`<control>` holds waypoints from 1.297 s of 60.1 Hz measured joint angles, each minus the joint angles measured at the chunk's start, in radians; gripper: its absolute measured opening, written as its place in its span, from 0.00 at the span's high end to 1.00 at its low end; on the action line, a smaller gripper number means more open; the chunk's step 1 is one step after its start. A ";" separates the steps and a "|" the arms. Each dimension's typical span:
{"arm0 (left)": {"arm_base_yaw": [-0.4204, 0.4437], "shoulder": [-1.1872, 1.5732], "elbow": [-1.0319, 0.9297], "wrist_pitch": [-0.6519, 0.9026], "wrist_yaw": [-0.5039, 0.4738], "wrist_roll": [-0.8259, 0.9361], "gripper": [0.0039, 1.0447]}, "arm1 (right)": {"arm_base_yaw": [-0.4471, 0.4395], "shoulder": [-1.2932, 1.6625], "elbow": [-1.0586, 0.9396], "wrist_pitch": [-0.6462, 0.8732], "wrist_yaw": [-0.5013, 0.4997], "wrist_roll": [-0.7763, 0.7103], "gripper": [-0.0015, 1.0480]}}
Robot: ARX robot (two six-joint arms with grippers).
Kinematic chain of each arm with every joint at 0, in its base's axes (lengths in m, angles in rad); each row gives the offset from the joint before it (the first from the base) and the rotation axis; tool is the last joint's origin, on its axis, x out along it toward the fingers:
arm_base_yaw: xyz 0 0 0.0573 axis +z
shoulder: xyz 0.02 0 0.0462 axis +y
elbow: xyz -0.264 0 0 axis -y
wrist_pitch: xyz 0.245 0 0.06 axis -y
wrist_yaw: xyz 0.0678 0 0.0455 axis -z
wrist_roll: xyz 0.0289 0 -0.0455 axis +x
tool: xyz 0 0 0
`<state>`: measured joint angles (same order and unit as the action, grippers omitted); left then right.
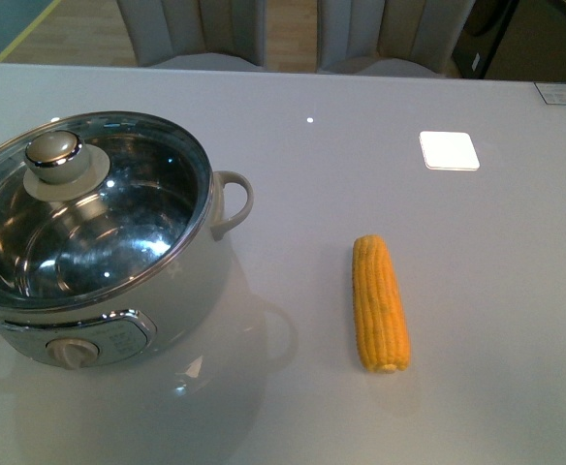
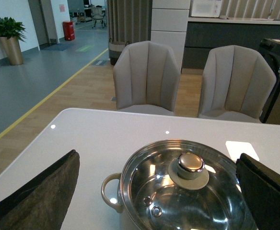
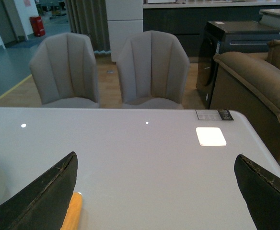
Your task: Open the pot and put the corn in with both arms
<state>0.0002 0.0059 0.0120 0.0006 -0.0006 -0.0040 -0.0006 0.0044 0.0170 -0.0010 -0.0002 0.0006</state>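
Cream pot (image 1: 194,291) lidded; bare yellow corn (image 1: 380,302) lying apart.

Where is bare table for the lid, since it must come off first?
Bare table lies between the pot and the corn, and also right of the corn. The left side is crowded by the pot.

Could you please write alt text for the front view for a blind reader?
A cream electric pot with its glass lid on sits at the left of a pale table; a bare corn cob lies apart to its right. Two chairs stand beyond.
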 joint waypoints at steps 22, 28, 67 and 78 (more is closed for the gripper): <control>0.000 0.000 0.000 0.000 0.000 0.000 0.06 | 0.000 0.000 0.000 0.000 0.000 0.000 0.08; 0.000 0.000 0.000 0.000 0.000 0.000 0.06 | 0.000 0.000 0.000 0.000 0.000 0.000 0.08; -0.066 0.150 0.069 -0.186 -0.133 -0.079 0.06 | 0.000 0.000 0.000 0.000 0.000 0.000 0.08; -0.124 0.307 0.093 -0.094 -0.140 -0.141 0.06 | 0.000 0.000 0.000 0.000 0.000 0.000 0.08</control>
<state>-0.1238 0.3134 0.1047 -0.0937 -0.1406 -0.1452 -0.0006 0.0044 0.0170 -0.0010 -0.0002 0.0006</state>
